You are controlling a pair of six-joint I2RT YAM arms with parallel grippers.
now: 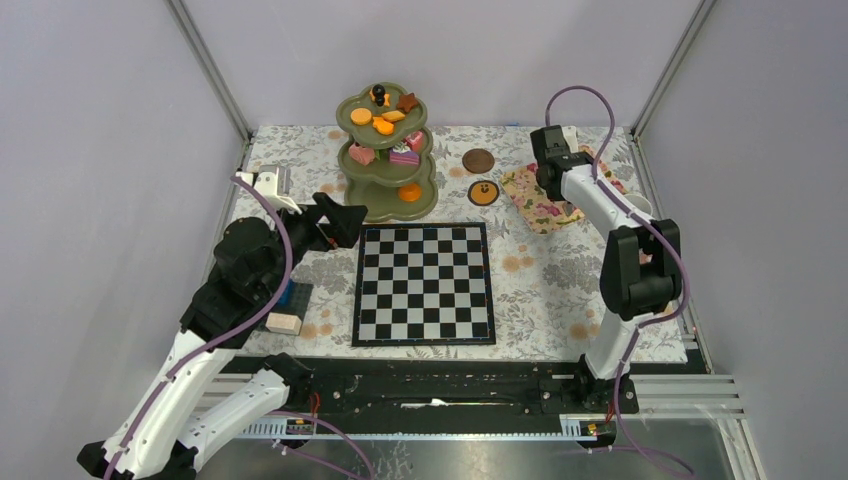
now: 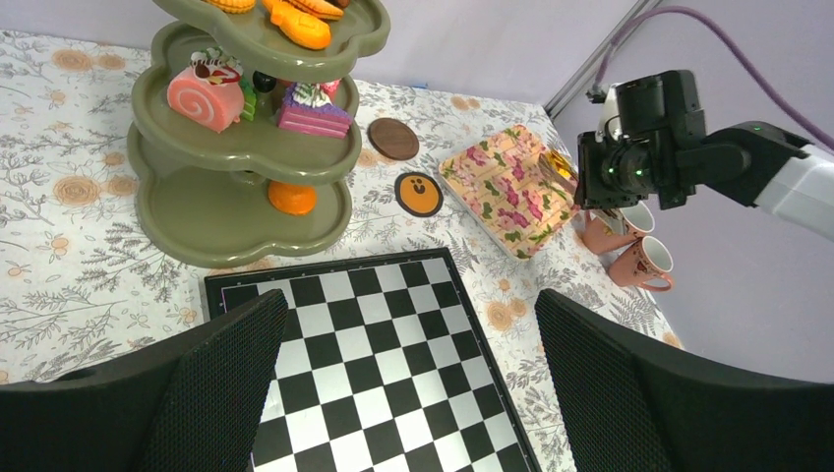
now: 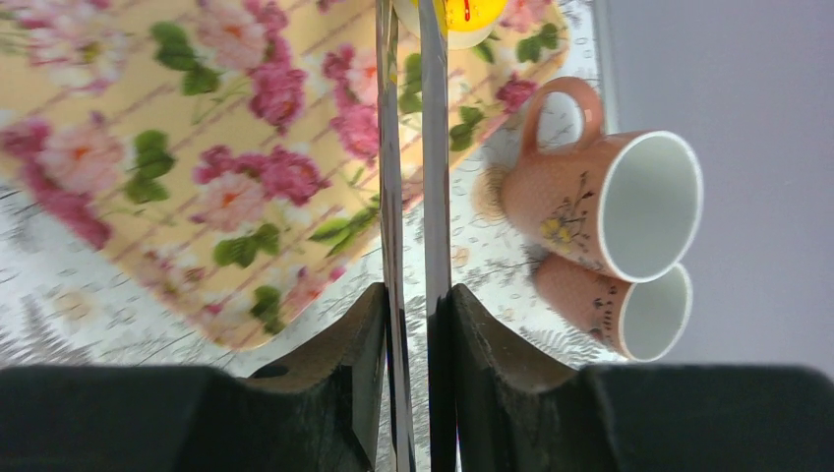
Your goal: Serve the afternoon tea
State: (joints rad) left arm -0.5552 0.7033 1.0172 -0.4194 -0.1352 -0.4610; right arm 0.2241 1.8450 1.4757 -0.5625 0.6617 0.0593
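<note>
Your right gripper (image 3: 415, 300) is closed on a pair of metal tongs (image 3: 390, 147), one finger pressed on each thin, mirror-bright blade. The tong tips meet a glossy yellow piece (image 3: 462, 12), but the wrist view cuts it off at the top edge, so you cannot tell what it is. Your left gripper (image 2: 411, 300) hangs wide open with nothing between its mesh-textured black fingers.

In the top view the right arm covers most of the two cups (image 3: 590, 197). The right wrist view shows them as matte pink, speckled, white inside and touching each other, just off the floral tray (image 3: 197, 147) at its 3 o'clock. The blue block (image 1: 298, 296) is half under the left arm, and the beige block (image 1: 284, 323) lies beside it at 7 o'clock.

The olive stand (image 1: 372, 203) has three scalloped tiers and a black knob (image 1: 378, 93), and sits at 12 o'clock from the chessboard (image 1: 424, 284). Orange pastries (image 1: 372, 120) lie on its top tier. A pink roll (image 2: 205, 98) and a pink cake slice (image 2: 313, 110) are on the middle tier, and one orange piece (image 2: 292, 198) is on the bottom. The left wrist view crops the top tier.

A flat brown disc (image 1: 478, 160) and an orange round with a black rim (image 1: 483, 193) rest between the stand and the tray.

A pale tablecloth (image 1: 540, 290) printed with grey leaves and tan flowers covers the table. Plain lilac-grey walls and metal corner posts close it in.
</note>
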